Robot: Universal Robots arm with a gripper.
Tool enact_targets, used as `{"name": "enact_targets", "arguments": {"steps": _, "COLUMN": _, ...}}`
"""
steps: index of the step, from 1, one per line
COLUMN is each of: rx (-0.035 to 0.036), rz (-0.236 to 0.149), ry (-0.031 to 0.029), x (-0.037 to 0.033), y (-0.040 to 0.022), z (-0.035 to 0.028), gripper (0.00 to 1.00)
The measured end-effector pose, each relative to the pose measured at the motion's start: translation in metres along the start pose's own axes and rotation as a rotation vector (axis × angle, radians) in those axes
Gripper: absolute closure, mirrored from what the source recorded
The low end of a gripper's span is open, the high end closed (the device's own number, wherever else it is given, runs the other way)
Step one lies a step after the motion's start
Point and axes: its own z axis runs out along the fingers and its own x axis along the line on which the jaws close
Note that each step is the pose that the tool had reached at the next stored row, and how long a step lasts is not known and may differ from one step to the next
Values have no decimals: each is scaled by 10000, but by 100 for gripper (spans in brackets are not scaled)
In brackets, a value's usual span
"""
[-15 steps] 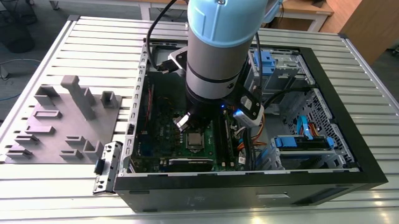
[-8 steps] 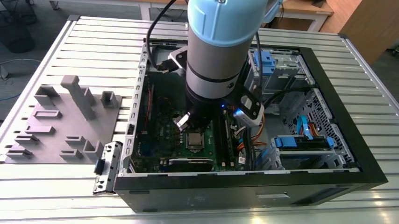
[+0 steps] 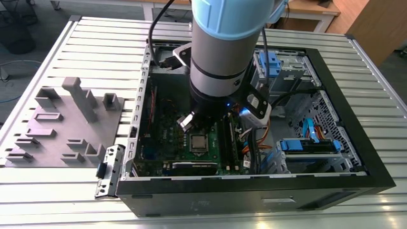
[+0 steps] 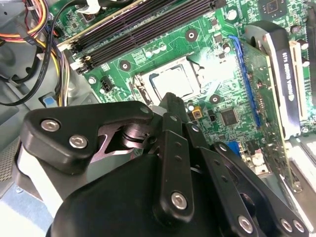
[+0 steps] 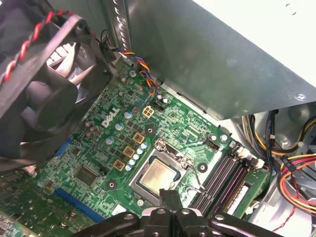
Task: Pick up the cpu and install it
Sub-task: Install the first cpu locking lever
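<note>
Slatted metal table (image 3: 57,210) carries an open computer case (image 3: 254,196), and inside it the green motherboard (image 5: 98,148) lies flat with its socket (image 5: 170,149) near the middle. The cpu (image 5: 158,176) sits square inside that socket, silvery top up, so the picking and placing look done. Whether the socket's frame and thin lever (image 5: 198,183) are clamped over it, I cannot tell; that may be what is left. The gripper (image 5: 170,196) hangs over the socket with its fingers drawn together and nothing between them. Its tip stands over the socket's edge, just beside the chip. In the exterior view it seems to hang a little above the socket; contact cannot be ruled out.
</note>
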Motion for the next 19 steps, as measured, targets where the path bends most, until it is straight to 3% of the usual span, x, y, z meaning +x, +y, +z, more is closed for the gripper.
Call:
{"name": "enact_targets", "arguments": {"steps": 4, "rx": 0, "rz": 0, "ry": 0, "x": -4, "y": 5, "z": -48, "gripper": 89}}
{"name": "enact_targets", "arguments": {"steps": 11, "rx": 0, "rz": 1, "ry": 0, "x": -16, "y": 23, "z": -52, "gripper": 89}}
{"name": "enact_targets", "arguments": {"steps": 19, "rx": 0, "rz": 0, "ry": 0, "x": -84, "y": 122, "z": -36, "gripper": 89}}
